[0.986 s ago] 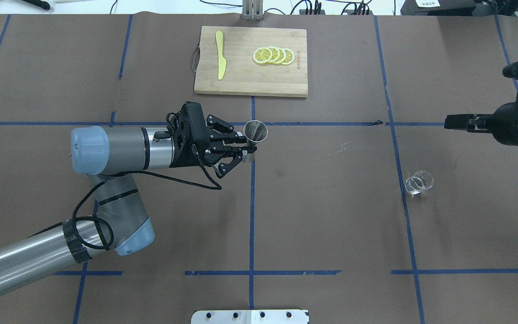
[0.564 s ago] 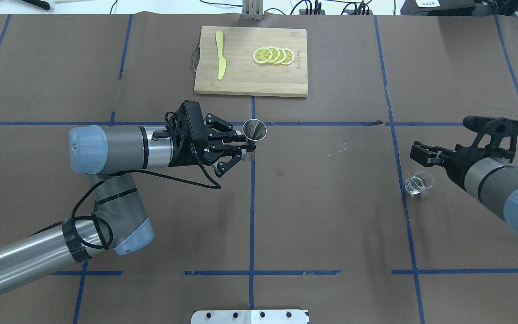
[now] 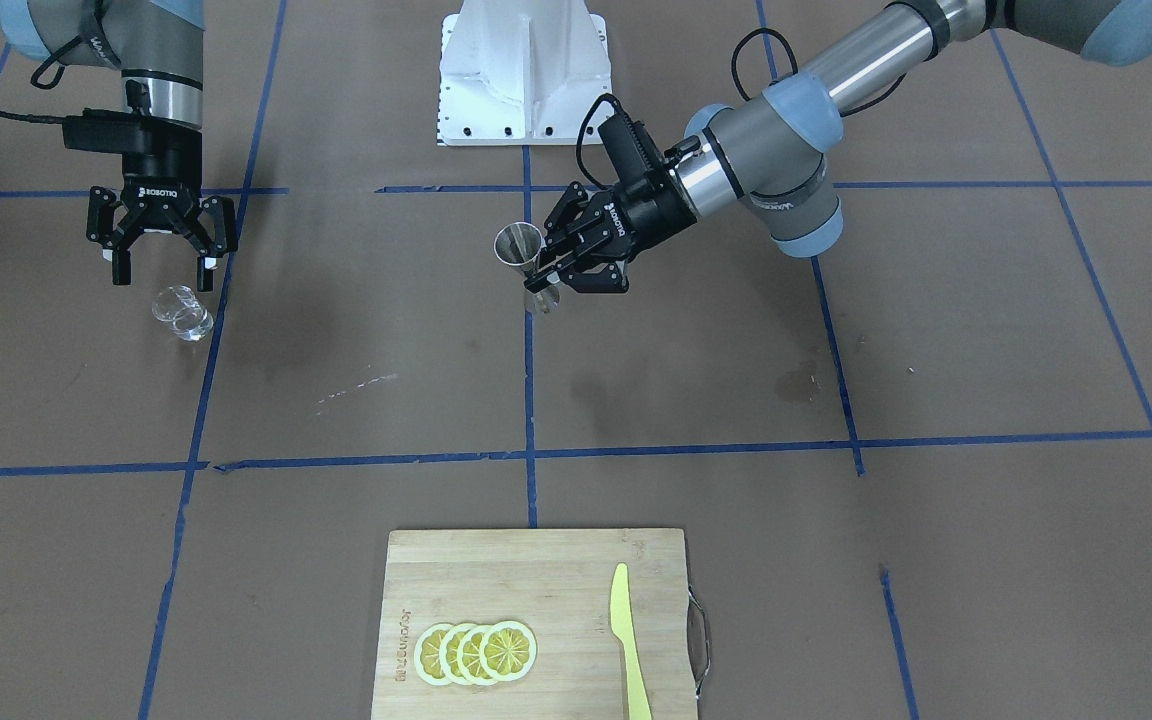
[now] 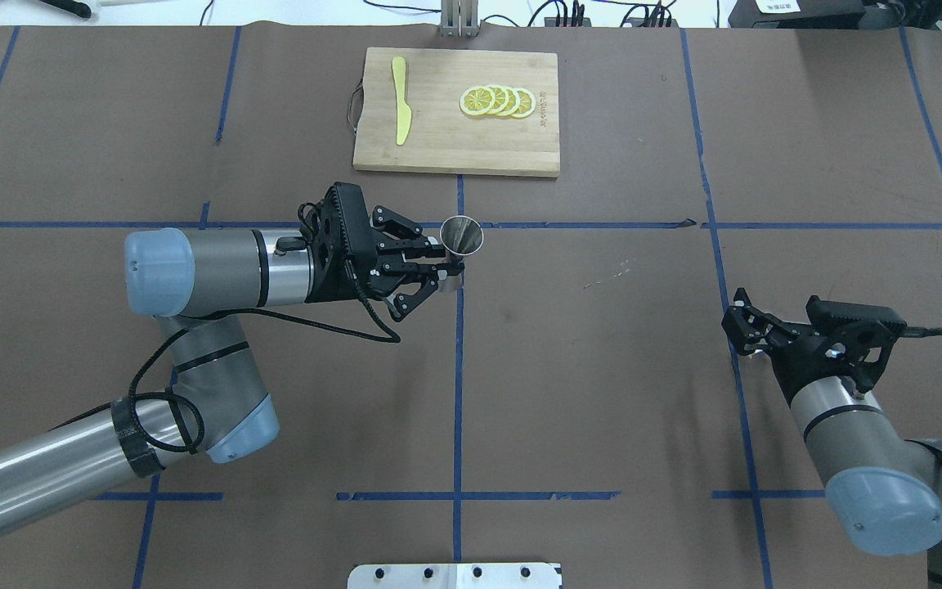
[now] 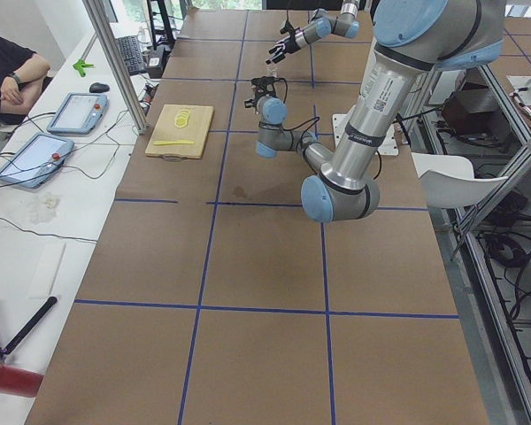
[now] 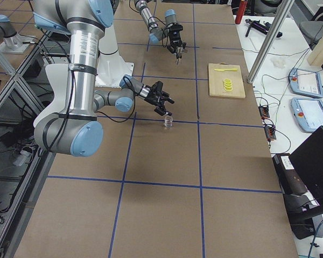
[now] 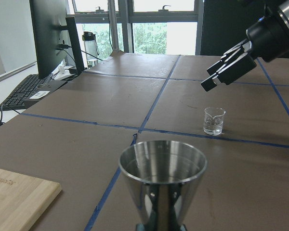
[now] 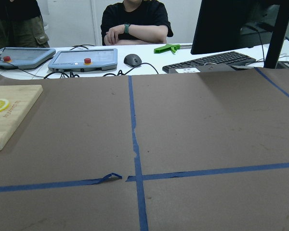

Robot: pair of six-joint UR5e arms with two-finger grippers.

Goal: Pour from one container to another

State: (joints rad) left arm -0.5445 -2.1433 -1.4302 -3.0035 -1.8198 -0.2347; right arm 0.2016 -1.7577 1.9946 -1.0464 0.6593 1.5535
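**Q:** Front view: how will the small clear cylindrical glass cup (image 3: 181, 313) handle?

**A:** Probably light, rigid, slippery and breakable; grasp at mid-wall. It stands just ahead of the right gripper (image 3: 164, 265), untouched. Jaws spread wide, empty.

**Q:** Overhead view?

**A:** The left gripper (image 4: 448, 272) is clamped on the waist of the shiny steel hourglass jigger (image 4: 462, 236), which is upright.

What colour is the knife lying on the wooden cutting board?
Pale yellow; the knife shows best in the overhead exterior view.
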